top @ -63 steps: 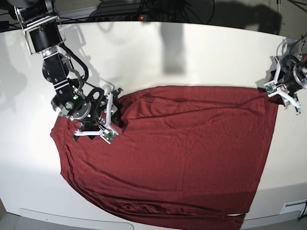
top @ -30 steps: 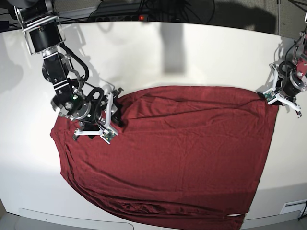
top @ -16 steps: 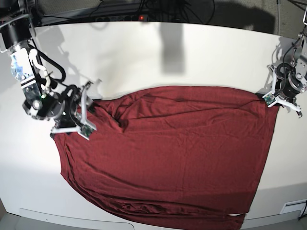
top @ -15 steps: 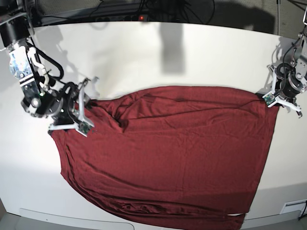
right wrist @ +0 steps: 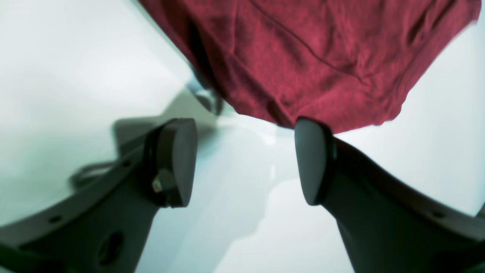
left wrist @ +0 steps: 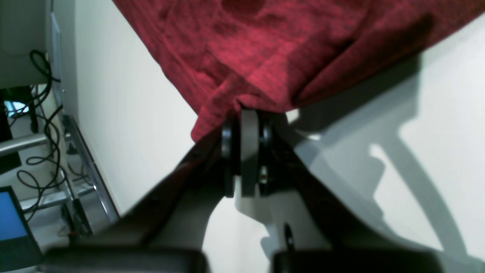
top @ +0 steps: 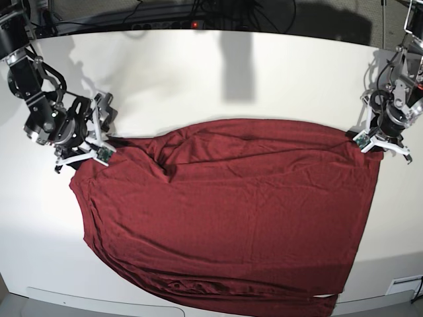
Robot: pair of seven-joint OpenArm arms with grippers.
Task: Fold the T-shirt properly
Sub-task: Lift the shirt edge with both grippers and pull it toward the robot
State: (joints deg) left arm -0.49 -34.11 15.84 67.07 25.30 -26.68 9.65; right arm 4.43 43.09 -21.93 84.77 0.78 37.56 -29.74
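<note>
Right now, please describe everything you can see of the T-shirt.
The T-shirt is dark red, of thin, soft-looking knit cloth with many fine wrinkles. It lies spread almost flat on the white table, one layer wide, with a small ridge of folds near its upper corner on the left arm's side and bunched cloth along the near edge. The left gripper is shut on its far corner. The right gripper stands open at the opposite corner, cloth edge just ahead of its fingers.

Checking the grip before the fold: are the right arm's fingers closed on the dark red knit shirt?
No, the right fingers stand wide apart, the dark red knit shirt beyond them.
</note>
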